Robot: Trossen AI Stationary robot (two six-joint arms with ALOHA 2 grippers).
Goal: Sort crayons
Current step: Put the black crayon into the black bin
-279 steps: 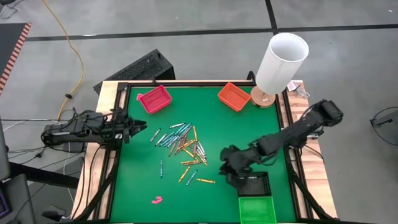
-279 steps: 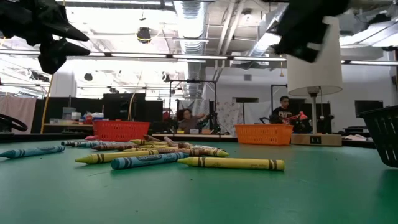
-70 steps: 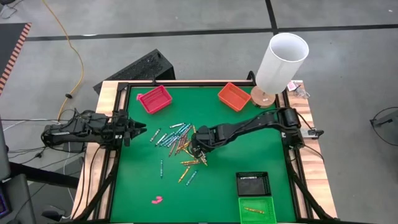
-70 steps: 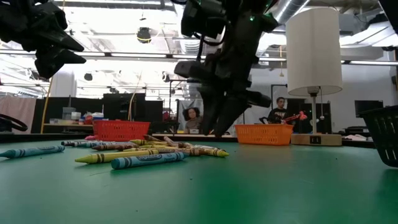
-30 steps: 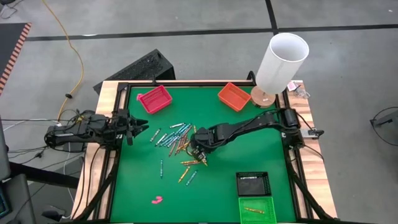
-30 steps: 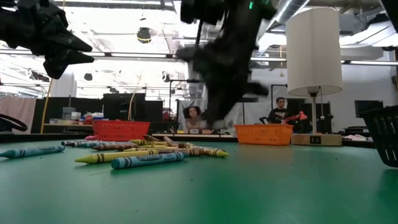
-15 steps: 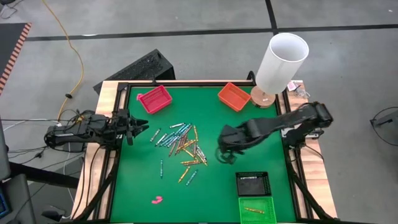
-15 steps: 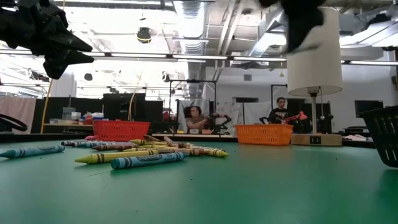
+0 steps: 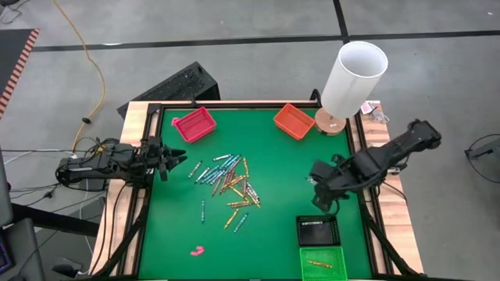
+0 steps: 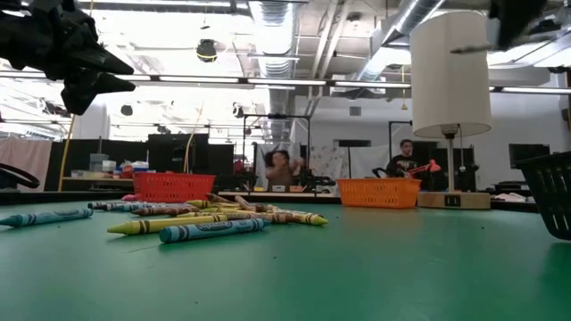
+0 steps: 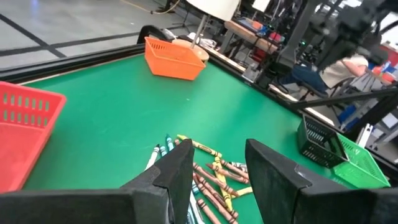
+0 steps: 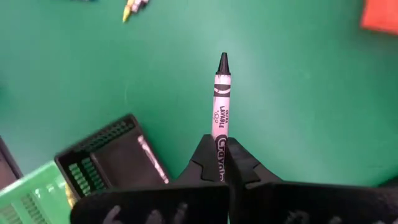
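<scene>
The right gripper [image 12: 220,163] is clamped on a white-grey crayon [image 12: 221,99] sticking straight out past its jaws, probably headed for the black tray [image 12: 118,163] just beside them, while the left gripper [image 11: 217,168] waits with jaws apart, the crayons [image 11: 205,171] just beyond them.

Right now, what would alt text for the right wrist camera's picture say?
The right gripper pinches a black-tipped crayon that points out over the green table. A black tray lies beside it.
</scene>
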